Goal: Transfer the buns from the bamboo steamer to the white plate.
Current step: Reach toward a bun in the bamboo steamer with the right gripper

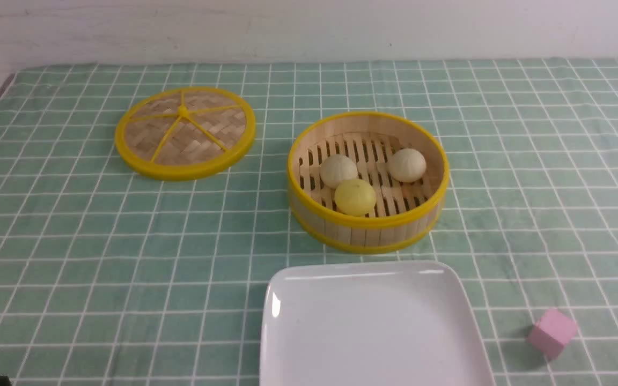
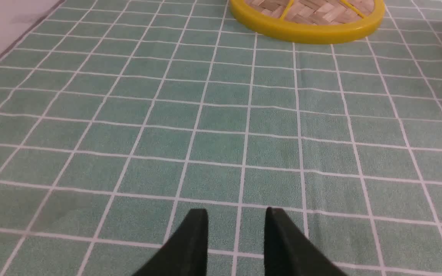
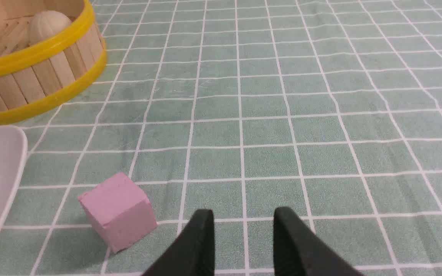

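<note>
- Three buns (image 1: pixel 355 197) lie inside the steamer (image 1: pixel 365 231), in the middle.
- The plate (image 1: pixel 373 327) is just on the near side of the steamer.
- The left gripper (image 2: pixel 236 211) and the right gripper (image 3: pixel 243 211) have their jaws apart and hold nothing.

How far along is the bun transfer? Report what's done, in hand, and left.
Done: only the flat woven yellow-rimmed lid is off, lying beside the round bamboo steamer. In hand: nothing; the left gripper and right gripper are open over the green checked cloth. Left: all three pleated buns, two off-white and one pale yellow, sit in the steamer; the glossy white squarish plate holds none.
</note>
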